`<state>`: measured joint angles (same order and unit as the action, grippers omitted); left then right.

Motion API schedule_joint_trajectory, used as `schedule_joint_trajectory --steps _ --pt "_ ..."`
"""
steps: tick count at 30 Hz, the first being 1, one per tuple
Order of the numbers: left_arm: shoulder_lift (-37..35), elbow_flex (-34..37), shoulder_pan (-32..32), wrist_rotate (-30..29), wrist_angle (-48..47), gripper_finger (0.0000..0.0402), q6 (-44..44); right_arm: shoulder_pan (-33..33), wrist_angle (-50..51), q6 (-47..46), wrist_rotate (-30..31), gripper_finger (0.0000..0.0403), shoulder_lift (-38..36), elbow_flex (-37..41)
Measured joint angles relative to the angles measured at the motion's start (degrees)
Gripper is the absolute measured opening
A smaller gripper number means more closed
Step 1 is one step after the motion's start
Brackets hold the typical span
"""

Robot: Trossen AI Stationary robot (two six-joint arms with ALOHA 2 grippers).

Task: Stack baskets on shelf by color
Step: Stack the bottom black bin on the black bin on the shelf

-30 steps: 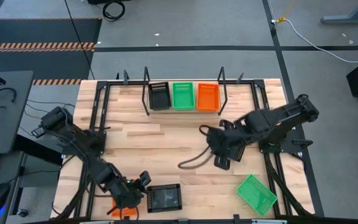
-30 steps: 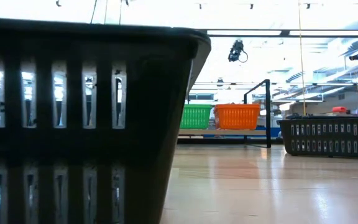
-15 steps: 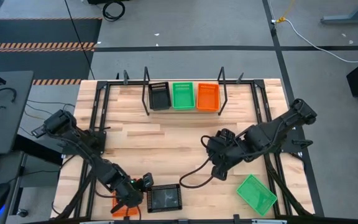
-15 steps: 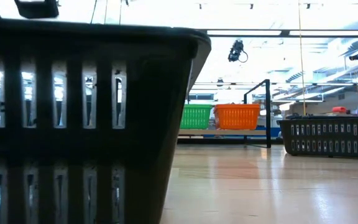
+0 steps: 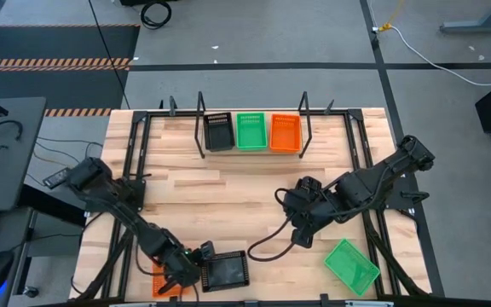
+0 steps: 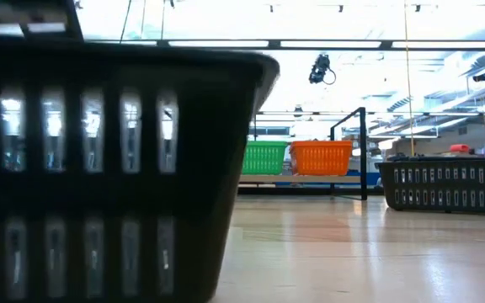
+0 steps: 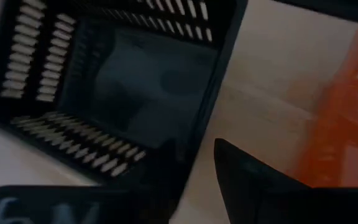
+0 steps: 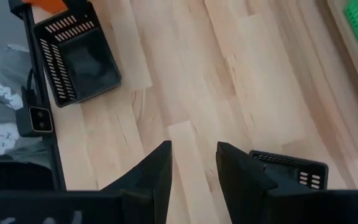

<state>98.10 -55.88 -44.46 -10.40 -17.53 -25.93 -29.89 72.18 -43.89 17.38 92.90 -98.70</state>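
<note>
On the shelf (image 5: 261, 152) at the far edge a black (image 5: 218, 130), a green (image 5: 250, 130) and an orange basket (image 5: 284, 132) stand abreast. A black basket (image 5: 226, 271) rests on its bottom by the near edge. An orange basket (image 5: 162, 283) lies left of it, half hidden under my left arm. My left gripper (image 5: 199, 254) is open, down at the black basket's left wall (image 7: 211, 118). My right gripper (image 8: 192, 146) hangs open and empty over mid-table. A green basket (image 5: 352, 266) lies near right. My left gripper slants down from the table's left onto the black basket's left short wall (image 7: 204, 149). One finger (image 7: 247, 180) stands outside that wall, over the table. The other is lost in the dark inside the basket. Whether either finger touches the wall, I cannot tell.
Another black basket (image 8: 288, 168) sits on the table just beyond my right gripper, also seen in the low view (image 6: 446, 183). The shelf's black rods (image 5: 200, 128) stand up and the table's side rails (image 5: 135, 170) lie flat. Bare wood lies between the shelf and the near baskets.
My left gripper has sunk toward the near edge, down onto the black basket's left wall, rolling a little. That basket has shifted slightly and shows blurred in the low view. My right gripper first moved toward the near edge, then kept still.
</note>
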Motion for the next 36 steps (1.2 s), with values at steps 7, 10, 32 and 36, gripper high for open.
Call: schedule_joint_trajectory --steps 7,10,32,36 --pt "4.3 0.0 1.3 -1.0 5.2 0.0117 0.2 0.0 0.1 2.0 0.6 0.013 0.0 0.0" --pt "4.3 0.0 1.5 -5.3 6.1 0.0113 2.0 0.0 0.2 2.1 0.6 0.013 0.0 0.0" --pt "3.9 -15.0 12.3 -21.8 -15.8 0.0004 12.9 -1.1 -0.7 3.6 4.4 0.013 0.0 4.1" --pt "1.2 -15.4 18.5 -20.2 -21.5 0.0003 18.1 -1.6 -1.0 2.6 5.7 0.013 0.0 7.8"
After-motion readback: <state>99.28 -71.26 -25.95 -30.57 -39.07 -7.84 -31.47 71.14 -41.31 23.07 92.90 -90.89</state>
